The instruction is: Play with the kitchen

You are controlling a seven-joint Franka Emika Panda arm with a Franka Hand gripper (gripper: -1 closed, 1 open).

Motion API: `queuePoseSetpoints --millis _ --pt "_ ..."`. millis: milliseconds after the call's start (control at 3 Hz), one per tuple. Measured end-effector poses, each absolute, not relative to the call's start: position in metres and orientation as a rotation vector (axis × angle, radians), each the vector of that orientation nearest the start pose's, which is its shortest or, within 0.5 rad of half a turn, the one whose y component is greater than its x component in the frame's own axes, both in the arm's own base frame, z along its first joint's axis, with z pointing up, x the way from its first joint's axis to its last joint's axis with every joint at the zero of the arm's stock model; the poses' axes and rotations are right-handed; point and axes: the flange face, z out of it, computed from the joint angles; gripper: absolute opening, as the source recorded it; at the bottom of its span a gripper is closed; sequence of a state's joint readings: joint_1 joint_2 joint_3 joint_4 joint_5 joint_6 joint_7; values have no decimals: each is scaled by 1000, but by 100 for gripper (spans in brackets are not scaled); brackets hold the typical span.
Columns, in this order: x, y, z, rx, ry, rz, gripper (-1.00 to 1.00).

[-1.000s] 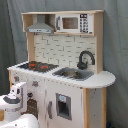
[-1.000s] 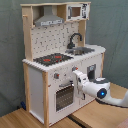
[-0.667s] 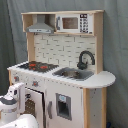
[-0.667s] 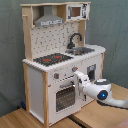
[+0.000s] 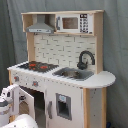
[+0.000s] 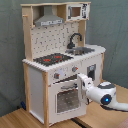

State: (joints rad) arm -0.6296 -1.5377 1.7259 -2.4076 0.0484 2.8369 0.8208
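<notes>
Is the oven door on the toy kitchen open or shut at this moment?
Partly open. In the second exterior view the oven door stands out from the kitchen front at its upper right corner, by the gripper; how far is unclear.

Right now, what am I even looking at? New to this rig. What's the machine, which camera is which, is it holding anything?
It is one robot arm, white, ending in a gripper. Both pictures come from fixed cameras off the arm, facing the same toy from different angles. The toy is a tall white and light-wood play kitchen with a grey hood, black faucet, sink and red-ringed hob. In the second exterior view the gripper sits at the windowed oven door, near its top edge. Whether it grips anything cannot be made out.
</notes>
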Motion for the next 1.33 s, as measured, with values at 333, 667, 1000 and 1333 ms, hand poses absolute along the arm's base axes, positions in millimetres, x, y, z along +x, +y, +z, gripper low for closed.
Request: queuePoseSetpoints --millis 333,667,1000,1333 --pt "272 446 255 1856 547 1507 -100" --pt "260 457 253 1850 501 1504 -100" --pt "251 466 251 1834 459 1505 -100" --pt "240 477 249 1815 420 1506 -100"
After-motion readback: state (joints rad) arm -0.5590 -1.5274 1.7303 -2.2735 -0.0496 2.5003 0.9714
